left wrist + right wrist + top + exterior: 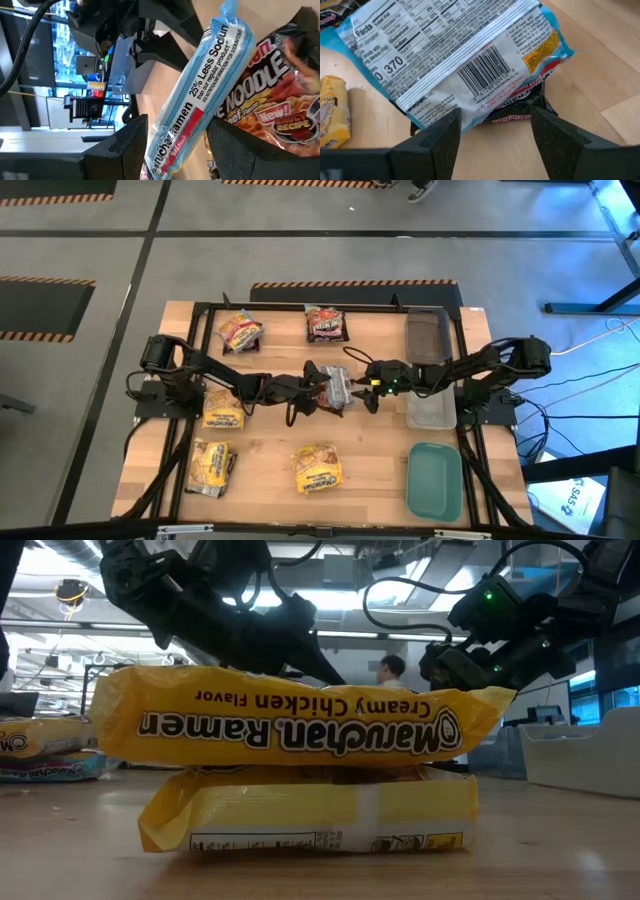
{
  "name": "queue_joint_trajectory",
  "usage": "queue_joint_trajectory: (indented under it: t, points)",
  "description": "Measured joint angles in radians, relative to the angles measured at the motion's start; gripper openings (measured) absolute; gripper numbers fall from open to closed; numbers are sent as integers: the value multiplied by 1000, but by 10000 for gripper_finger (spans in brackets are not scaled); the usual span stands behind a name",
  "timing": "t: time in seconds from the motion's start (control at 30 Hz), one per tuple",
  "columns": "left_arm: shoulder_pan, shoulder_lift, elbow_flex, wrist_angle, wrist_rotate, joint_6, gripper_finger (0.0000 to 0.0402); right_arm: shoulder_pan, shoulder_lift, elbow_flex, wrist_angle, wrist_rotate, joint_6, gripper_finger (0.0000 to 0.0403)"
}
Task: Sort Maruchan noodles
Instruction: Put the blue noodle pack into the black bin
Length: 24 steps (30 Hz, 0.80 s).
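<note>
Gripping 1 blue-edged packet point(200, 95) reading "25% Less Sodium", only left tool point(175, 145) clamps it.

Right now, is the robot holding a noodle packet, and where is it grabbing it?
Yes. The left gripper holds the light blue packet mid-table, fingers either side of its edges, but the right gripper is open beside it.

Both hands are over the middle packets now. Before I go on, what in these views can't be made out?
- High view: whether either hand grips the silvery packet; arms and cables cover it.
- Low view: the table centre, blocked by two stacked yellow packets.
- Left wrist view: the dark red packet, cut off by the frame edge.
- Right wrist view: the packet under the silvery one, mostly covered.
</note>
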Motion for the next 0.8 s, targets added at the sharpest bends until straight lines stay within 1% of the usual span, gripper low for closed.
queue_joint_trajectory:
  t: [0.07, 0.13, 0.2, 0.27, 0.4, 0.53, 0.63, 0.8]
  points:
    - [-1, 0, 0, -6, 33, 0, 195, 0, 0, 0, 0, 0, 0, 225]
    - [6, 1, 0, -25, 111, 0, 195, 0, 0, 0, 1, 0, -8, 225]
    - [21, 10, 0, -34, 213, 0, 195, 0, 0, 0, 1, -8, -28, 225]
    - [36, 24, 0, -31, 264, -1, 195, 0, 0, 0, 4, -22, -34, 225]
    - [54, 44, 0, -29, 271, -13, 195, 0, 0, 0, 23, -27, -34, 225]
    - [73, 44, 0, -29, 276, -110, 192, 0, 0, 0, 33, -27, -49, 225]
    - [79, 43, 0, -18, 275, -169, 175, 0, 0, 0, 42, -37, -56, 225]
    - [66, 42, 0, -19, 263, -180, 131, -1, -2, 0, 50, -65, -84, 225]
